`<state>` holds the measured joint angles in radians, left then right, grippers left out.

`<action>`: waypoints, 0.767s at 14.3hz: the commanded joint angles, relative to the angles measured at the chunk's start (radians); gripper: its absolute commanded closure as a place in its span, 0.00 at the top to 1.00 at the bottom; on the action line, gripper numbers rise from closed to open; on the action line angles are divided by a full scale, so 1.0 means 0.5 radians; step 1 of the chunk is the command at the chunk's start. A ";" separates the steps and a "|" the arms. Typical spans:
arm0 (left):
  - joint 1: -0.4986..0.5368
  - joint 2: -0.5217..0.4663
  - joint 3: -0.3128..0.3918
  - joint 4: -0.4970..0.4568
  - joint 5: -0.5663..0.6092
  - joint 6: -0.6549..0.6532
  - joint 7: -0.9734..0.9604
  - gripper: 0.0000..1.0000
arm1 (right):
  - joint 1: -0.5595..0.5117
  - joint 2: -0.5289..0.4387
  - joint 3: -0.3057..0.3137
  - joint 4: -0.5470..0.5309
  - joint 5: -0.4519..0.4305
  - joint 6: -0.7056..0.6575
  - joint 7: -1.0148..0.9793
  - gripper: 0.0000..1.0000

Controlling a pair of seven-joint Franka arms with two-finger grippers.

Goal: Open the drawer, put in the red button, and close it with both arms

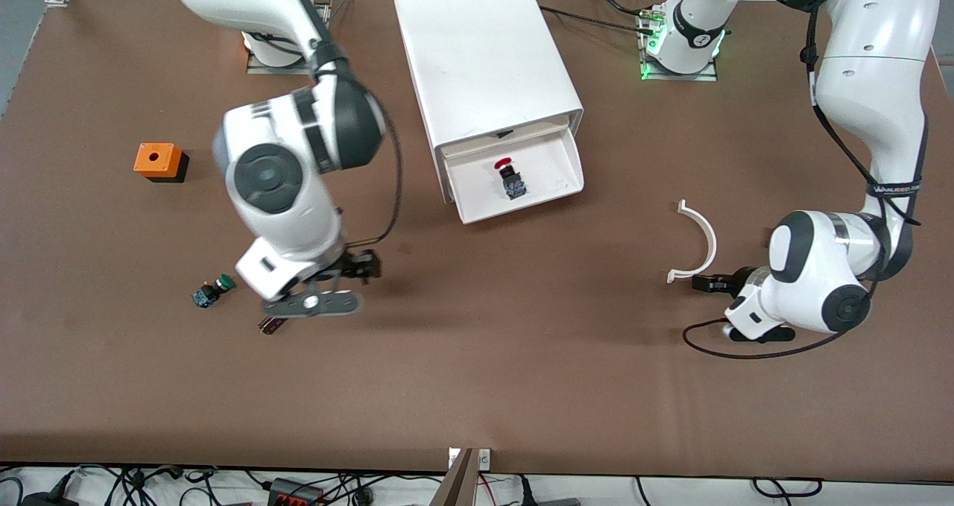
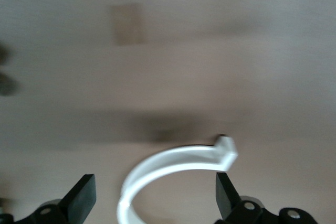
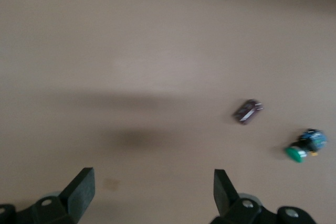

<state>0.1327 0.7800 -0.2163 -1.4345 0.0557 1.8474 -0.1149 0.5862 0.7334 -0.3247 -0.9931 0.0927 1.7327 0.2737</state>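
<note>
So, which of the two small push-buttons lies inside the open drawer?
The red-capped push-button lies in the white drawer; the green-capped push-button sits on the brown table.

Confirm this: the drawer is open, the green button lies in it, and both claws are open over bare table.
Wrong on two points: the button in the open drawer is the red button, as the front view shows; the green button lies on the table by the right claw. Both claws, the left claw included, are open, but the left one is over the white curved piece, not bare table.

Front view bright, even overhead light, sharp; soft shadows under arms on table (image 1: 477,387). Green LED glow at left arm base. Both wrist views blurred, dim, with smeared dark shadow bands.
</note>
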 commanded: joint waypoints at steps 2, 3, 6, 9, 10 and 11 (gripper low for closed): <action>-0.002 -0.087 -0.236 -0.098 -0.019 0.021 -0.447 1.00 | -0.199 -0.123 0.017 -0.097 0.017 -0.078 -0.102 1.00; -0.002 -0.100 -0.306 -0.107 -0.019 0.021 -0.530 1.00 | -0.251 -0.153 0.021 -0.106 0.023 -0.106 -0.179 1.00; -0.008 -0.167 -0.515 -0.196 -0.019 0.045 -0.885 1.00 | -0.316 -0.157 0.011 -0.100 0.020 -0.109 -0.241 1.00; -0.133 -0.216 -0.632 -0.306 0.002 0.222 -1.309 1.00 | -0.469 -0.242 0.039 -0.152 0.060 -0.112 -0.247 1.00; -0.206 -0.216 -0.632 -0.309 0.002 0.266 -1.386 1.00 | -0.558 -0.309 0.091 -0.216 0.100 -0.106 -0.256 1.00; -0.274 -0.210 -0.632 -0.312 0.002 0.302 -1.475 1.00 | -0.677 -0.374 0.188 -0.283 0.109 -0.106 -0.265 1.00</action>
<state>0.0460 0.7096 -0.5367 -1.5393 0.0556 1.9477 -0.7688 0.3499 0.6467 -0.3153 -1.0344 0.1189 1.6851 0.1660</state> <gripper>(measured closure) 0.000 0.000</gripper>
